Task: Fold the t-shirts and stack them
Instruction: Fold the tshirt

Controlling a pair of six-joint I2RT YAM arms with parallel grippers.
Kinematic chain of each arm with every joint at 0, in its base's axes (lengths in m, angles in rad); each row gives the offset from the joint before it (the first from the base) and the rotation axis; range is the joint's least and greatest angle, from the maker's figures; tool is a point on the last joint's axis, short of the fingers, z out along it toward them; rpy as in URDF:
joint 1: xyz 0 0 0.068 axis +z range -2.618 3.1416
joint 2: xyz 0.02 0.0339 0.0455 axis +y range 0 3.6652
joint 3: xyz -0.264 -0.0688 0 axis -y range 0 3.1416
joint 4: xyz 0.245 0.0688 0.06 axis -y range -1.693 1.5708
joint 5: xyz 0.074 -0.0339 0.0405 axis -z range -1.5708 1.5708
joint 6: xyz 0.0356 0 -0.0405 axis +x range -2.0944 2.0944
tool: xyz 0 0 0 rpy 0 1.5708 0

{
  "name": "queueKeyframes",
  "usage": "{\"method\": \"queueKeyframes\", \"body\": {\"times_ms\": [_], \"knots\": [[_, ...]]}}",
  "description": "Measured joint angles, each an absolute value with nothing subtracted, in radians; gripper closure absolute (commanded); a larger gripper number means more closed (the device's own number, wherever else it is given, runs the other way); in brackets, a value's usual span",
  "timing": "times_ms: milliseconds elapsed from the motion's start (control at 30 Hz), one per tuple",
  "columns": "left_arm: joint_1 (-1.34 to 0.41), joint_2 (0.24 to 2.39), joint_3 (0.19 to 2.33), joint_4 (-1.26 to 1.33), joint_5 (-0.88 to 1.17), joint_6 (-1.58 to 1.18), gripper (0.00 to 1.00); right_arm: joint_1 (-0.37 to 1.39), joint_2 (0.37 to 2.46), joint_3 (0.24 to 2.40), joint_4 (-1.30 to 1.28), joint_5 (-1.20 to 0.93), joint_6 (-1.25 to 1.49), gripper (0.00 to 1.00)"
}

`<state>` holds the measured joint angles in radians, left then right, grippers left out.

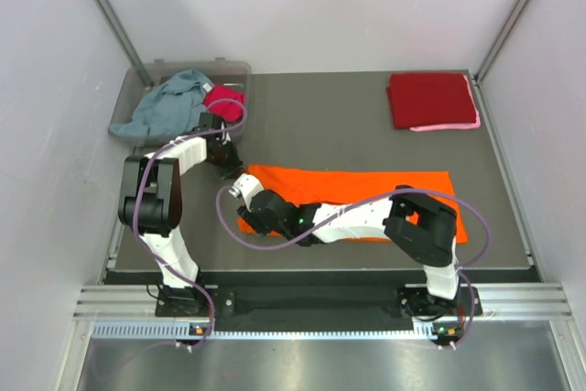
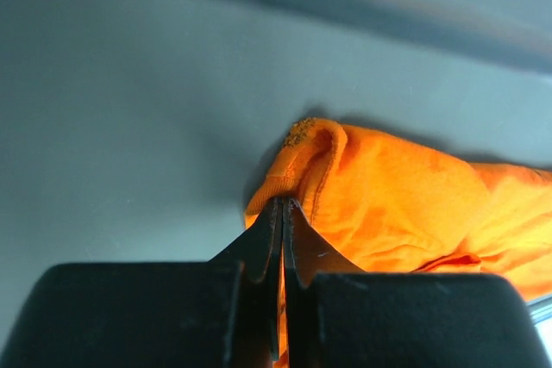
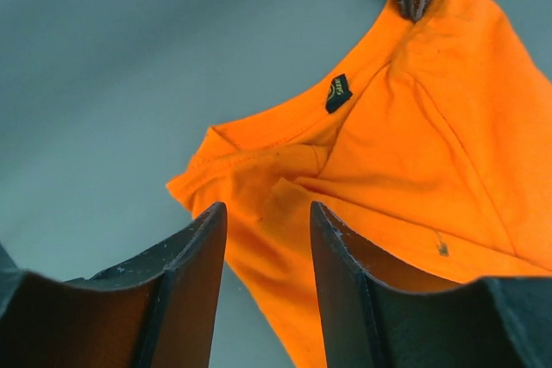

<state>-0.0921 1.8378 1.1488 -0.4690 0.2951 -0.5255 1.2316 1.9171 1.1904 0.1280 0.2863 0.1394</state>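
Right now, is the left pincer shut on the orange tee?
Shut on it: left wrist view shows the left pincer pinching the orange tee at its hem, jaws together.

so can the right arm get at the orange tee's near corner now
Probably yes: the right fingers are open right over that corner of the orange t-shirt, nothing between; left fingers pinch the other corner.

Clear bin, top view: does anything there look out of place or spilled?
Yes. The grey-blue t-shirt appears to spill over the near-left rim of the clear bin instead of lying inside; the magenta t-shirt sits bunched in the bin. Nothing looks damaged.
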Motion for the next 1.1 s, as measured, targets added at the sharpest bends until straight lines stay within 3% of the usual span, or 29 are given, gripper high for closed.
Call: {"method": "queueKeyframes", "body": {"times_ms": [500, 867, 967, 1000, 1100], "knots": [[-0.092, 1.838, 1.155, -0.472, 0.252, -0.521, 1.0, 1.265, 1.983, 1.24, 0.095, 0.418, 0.131, 0.57], [-0.092, 1.838, 1.155, -0.472, 0.245, -0.521, 1.0, 1.267, 1.991, 1.24, 0.081, 0.448, 0.134, 0.63], [-0.092, 1.838, 1.155, -0.472, 0.244, -0.521, 1.0, 1.267, 1.991, 1.24, 0.08, 0.448, 0.139, 0.72], [-0.092, 1.838, 1.155, -0.472, 0.244, -0.521, 1.0, 1.267, 1.991, 1.24, 0.08, 0.447, 0.14, 0.85], [-0.092, 1.838, 1.155, -0.472, 0.241, -0.521, 1.0, 1.267, 1.991, 1.24, 0.08, 0.448, 0.151, 1.0]]}}
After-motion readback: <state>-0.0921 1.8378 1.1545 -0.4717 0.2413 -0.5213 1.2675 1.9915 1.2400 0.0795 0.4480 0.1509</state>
